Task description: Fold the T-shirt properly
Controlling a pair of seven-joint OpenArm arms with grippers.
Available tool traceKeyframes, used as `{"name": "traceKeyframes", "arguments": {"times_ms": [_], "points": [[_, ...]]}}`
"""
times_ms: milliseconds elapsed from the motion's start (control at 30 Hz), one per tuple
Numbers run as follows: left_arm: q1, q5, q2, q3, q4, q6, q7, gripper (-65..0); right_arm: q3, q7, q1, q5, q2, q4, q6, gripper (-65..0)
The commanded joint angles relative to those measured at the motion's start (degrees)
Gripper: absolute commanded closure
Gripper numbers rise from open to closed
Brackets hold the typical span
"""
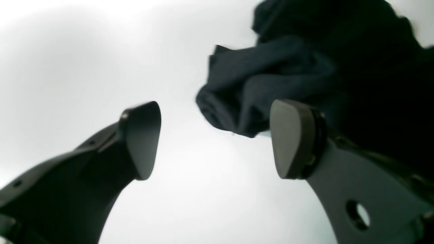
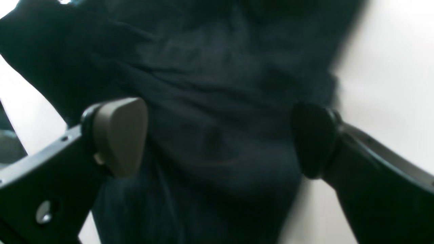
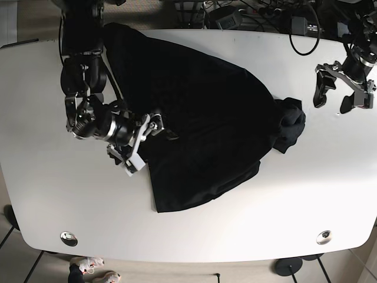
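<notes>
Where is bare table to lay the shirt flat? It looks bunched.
Bare table runs along the near edge below the T-shirt, and between its bunched sleeve and the left gripper. It is crowded at the right gripper.

Both wrist views are soft and out of focus. In the left wrist view the shirt [image 1: 271, 84] is a blurred dark bundle; its upper right part runs off the frame, and one pad [image 1: 291, 139] of the left tool [image 1: 215, 140] covers its lower edge. In the right wrist view the shirt [image 2: 217, 118] fills most of the frame and is cut off at top and bottom, its folds lost in near-black shadow. The dark pad [image 2: 313, 140] of the right tool [image 2: 217, 139] is hard to separate from the cloth. In the base view the shirt [image 3: 200, 118] is so dark that sleeves and collar cannot be told apart. Cables and devices [image 3: 253, 15] along the counter's [image 3: 235, 230] far edge are cropped and too small to identify.
</notes>
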Motion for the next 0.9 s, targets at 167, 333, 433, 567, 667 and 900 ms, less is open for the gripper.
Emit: {"name": "traceKeyframes", "arguments": {"times_ms": [167, 333, 433, 567, 667, 900], "points": [[-4.42, 5.37, -0.89, -7.86, 0.78, -0.08, -1.45, -46.5, -19.25, 12.64, 10.49, 1.30, 0.07, -9.34, 0.28, -65.0], [-5.92, 13.54, -0.89, -9.79, 0.69, -0.08, -1.62, -46.5, -33.14, 24.77, 15.94, 0.77, -2.04, -18.66, 0.28, -65.0], [-5.92, 15.12, -0.54, -9.88, 0.69, -0.08, -1.71, -46.5, -37.63, 33.39, 17.97, -9.34, -4.94, -27.19, 0.20, -65.0], [-5.74, 15.30, -0.36, -9.88, 0.69, -0.08, -1.71, -46.5, -36.31, 40.51, 18.41, -23.93, -8.90, -37.12, 0.28, -65.0], [-5.65, 15.30, 0.17, -9.88, 0.69, -0.08, -1.71, -46.5, -31.74, 44.47, 18.32, -30.79, -10.39, -41.96, 0.46, -65.0], [-5.92, 15.39, 0.26, -9.88, 0.69, -0.08, -1.71, -46.4, -20.40, 54.58, 18.23, -36.24, -10.74, -55.58, 0.81, -26.8]]}}
